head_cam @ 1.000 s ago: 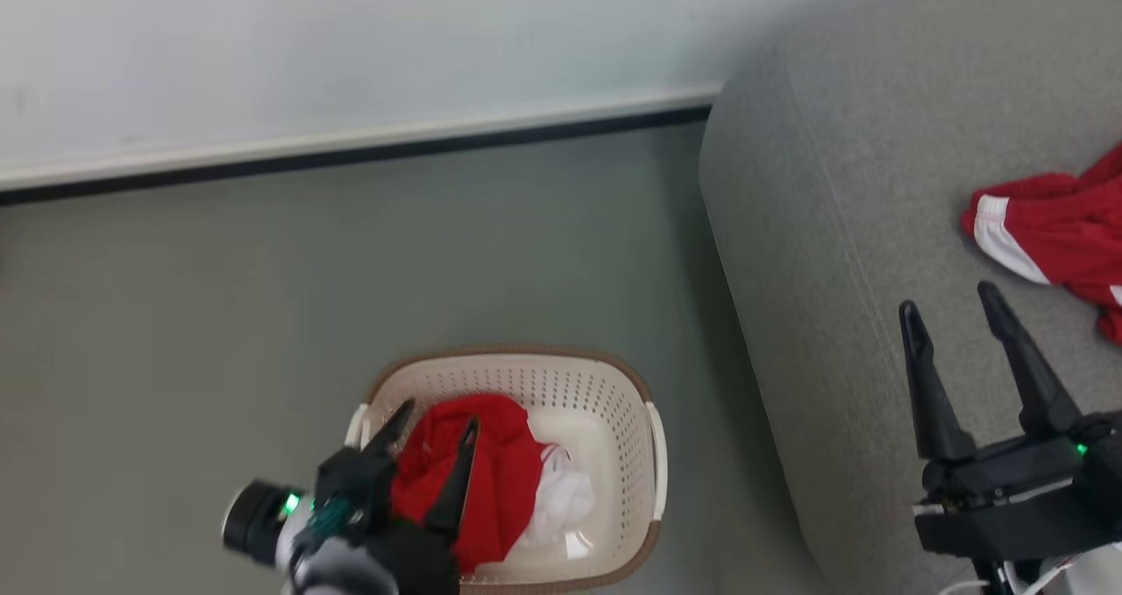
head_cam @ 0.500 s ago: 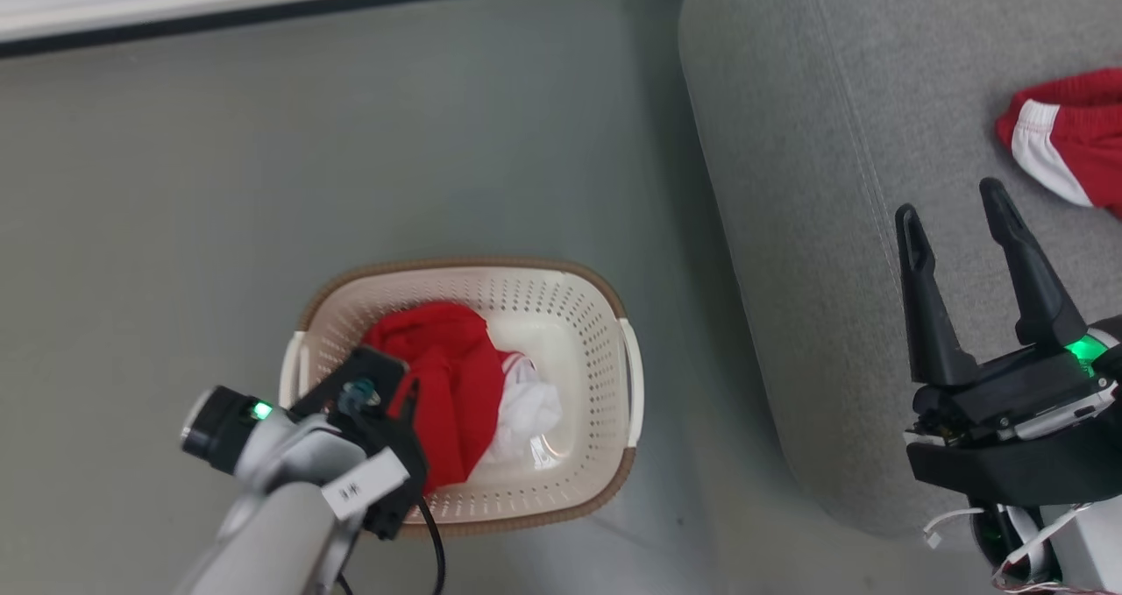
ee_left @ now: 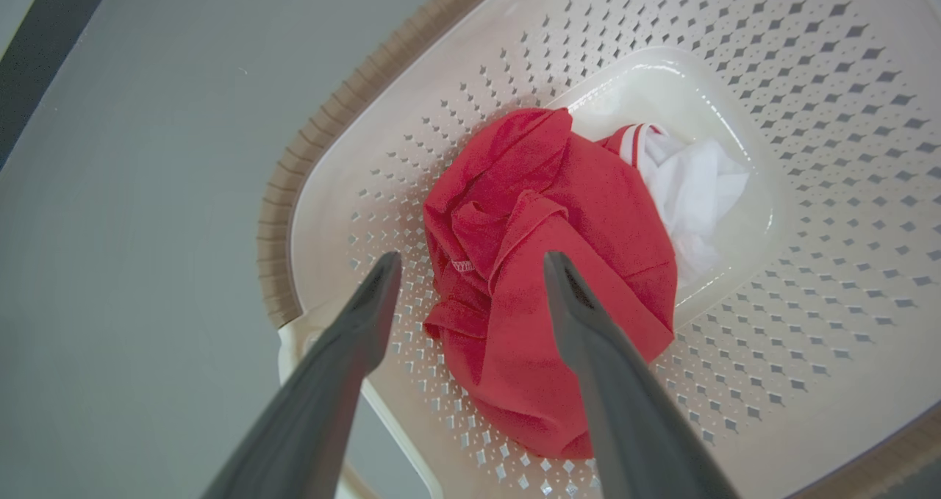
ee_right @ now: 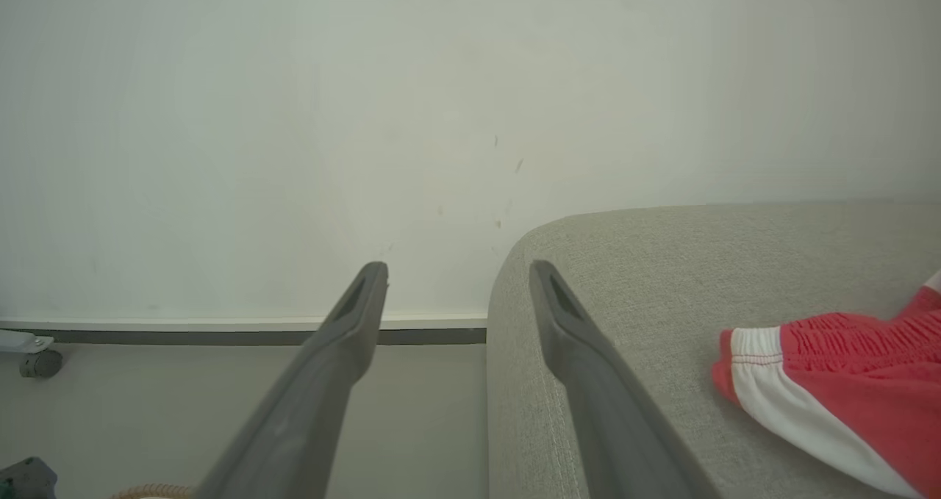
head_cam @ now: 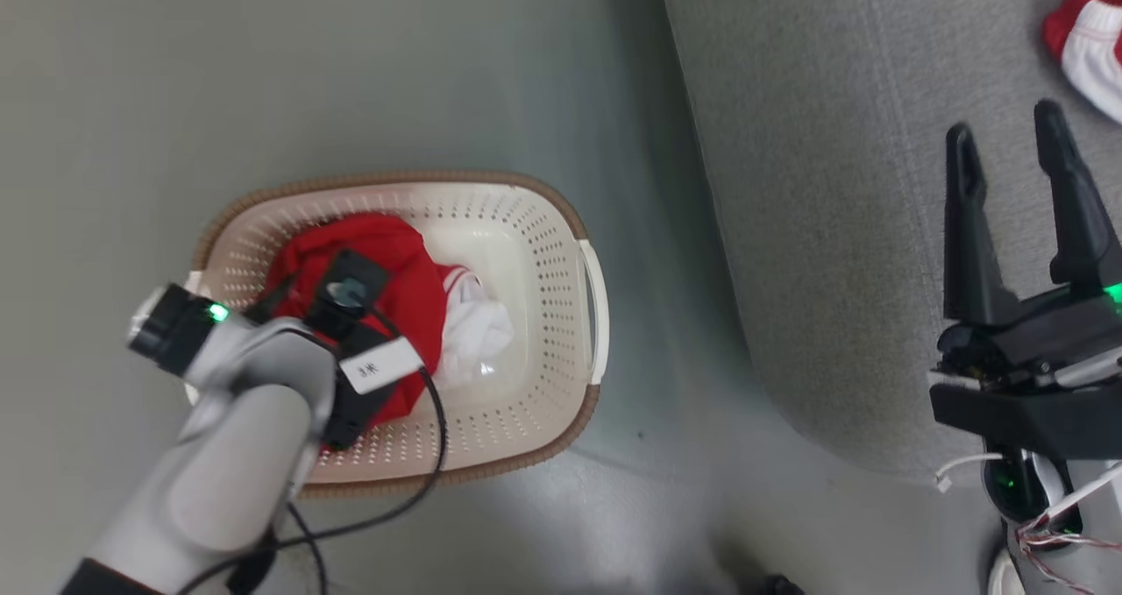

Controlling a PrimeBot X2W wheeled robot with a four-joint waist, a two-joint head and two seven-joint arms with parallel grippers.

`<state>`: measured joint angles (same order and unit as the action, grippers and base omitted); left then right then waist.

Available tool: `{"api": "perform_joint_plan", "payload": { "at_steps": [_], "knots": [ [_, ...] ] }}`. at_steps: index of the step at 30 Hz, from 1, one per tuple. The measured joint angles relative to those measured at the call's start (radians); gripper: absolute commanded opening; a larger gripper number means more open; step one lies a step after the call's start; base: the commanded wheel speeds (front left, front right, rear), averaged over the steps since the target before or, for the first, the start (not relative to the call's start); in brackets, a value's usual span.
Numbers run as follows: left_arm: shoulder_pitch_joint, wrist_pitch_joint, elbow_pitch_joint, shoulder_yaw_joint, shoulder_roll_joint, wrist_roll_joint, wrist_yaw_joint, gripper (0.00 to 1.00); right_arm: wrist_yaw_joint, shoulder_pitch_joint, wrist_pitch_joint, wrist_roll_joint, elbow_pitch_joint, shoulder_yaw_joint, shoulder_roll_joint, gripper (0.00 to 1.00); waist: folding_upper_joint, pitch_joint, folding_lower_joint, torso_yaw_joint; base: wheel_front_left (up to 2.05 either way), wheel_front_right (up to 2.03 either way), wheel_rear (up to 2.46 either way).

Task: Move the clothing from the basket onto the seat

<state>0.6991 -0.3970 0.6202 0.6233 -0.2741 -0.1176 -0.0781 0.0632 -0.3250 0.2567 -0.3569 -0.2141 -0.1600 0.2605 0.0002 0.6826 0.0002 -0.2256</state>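
The cream basket (head_cam: pixel 592 315) with a brown rim stands on the floor left of the grey seat (head_cam: pixel 815 192). Crumpled red clothing (head_cam: pixel 399 253) with a white part (head_cam: pixel 478 332) lies in it. My left wrist (head_cam: pixel 351 301) hangs over that heap, pointing down. In the left wrist view my left gripper (ee_left: pixel 467 260) is open well above the red clothing (ee_left: pixel 581 212), still coming down towards the basket (ee_left: pixel 309 161). My right gripper (head_cam: pixel 1004 122) stands open and empty over the seat. Another red and white garment (head_cam: pixel 1087 43) lies on the seat (ee_right: pixel 662 278) beside my right gripper (ee_right: pixel 457 267).
Grey floor (head_cam: pixel 263 69) surrounds the basket. A black cable (head_cam: pixel 429 455) loops from my left wrist over the basket's near rim. In the right wrist view a pale wall with a dark skirting strip (ee_right: pixel 242 335) stands behind the seat, and a small caster (ee_right: pixel 37 363) sits at the far left.
The head camera has tilted down, so the whole picture has shifted. My left arm has swung over the basket and turned its fingers down towards the red heap. The right gripper stays open.
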Motion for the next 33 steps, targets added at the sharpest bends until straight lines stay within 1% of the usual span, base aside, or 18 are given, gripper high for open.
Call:
{"api": "perform_joint_plan", "payload": {
  "at_steps": [2,6,14,16,21,27,29,30,33],
  "knots": [
    [0.022,-0.024,0.021,-0.005,-0.022,0.009,-0.001,1.0,0.003,-0.016,0.0,-0.026,-0.008,0.004,-0.019,1.0,0.0001,0.03,0.0,-0.008,0.0,0.0,0.0],
    [0.075,-0.054,0.048,-0.01,-0.043,0.02,-0.001,1.0,0.012,-0.035,0.0,-0.04,-0.012,0.006,-0.044,1.0,0.0,0.089,-0.0001,-0.025,0.0,0.0,0.0],
    [0.083,-0.089,0.115,-0.005,-0.017,0.024,-0.01,1.0,0.026,-0.054,0.0,-0.058,0.024,0.026,-0.078,1.0,0.0,0.176,-0.0001,-0.061,0.0,0.0,0.0],
    [0.083,-0.091,0.128,-0.005,-0.018,0.025,-0.01,1.0,0.027,-0.058,0.0,-0.058,0.028,0.026,-0.087,1.0,0.0,0.188,0.0,-0.069,0.0,0.0,0.0],
    [0.092,-0.104,0.156,-0.014,-0.045,0.028,-0.018,1.0,0.038,-0.079,0.0,-0.058,0.031,0.029,-0.102,1.0,-0.0001,0.207,-0.0003,-0.091,0.0,0.0,0.0],
    [0.103,-0.107,0.184,-0.016,-0.039,0.045,-0.019,1.0,0.043,-0.079,0.0,-0.058,0.051,0.041,-0.107,1.0,0.0,0.223,-0.0002,-0.109,0.0,0.0,0.0],
    [0.107,-0.107,0.191,-0.018,-0.034,0.045,-0.02,0.46,0.044,-0.079,0.0,-0.058,0.055,0.043,-0.112,1.0,-0.0001,0.226,-0.0002,-0.113,0.0,0.0,0.0],
    [0.11,-0.107,0.194,-0.02,-0.028,0.044,-0.02,0.0,0.044,-0.079,0.0,-0.058,0.058,0.044,-0.115,1.0,-0.0001,0.226,-0.0002,-0.114,0.0,0.0,0.0],
    [0.113,-0.098,0.199,-0.027,0.007,0.034,-0.025,0.0,0.051,-0.079,0.0,-0.058,0.071,0.048,-0.12,1.0,-0.0001,0.223,-0.0002,-0.114,0.0,0.0,0.0]
  ]
}}
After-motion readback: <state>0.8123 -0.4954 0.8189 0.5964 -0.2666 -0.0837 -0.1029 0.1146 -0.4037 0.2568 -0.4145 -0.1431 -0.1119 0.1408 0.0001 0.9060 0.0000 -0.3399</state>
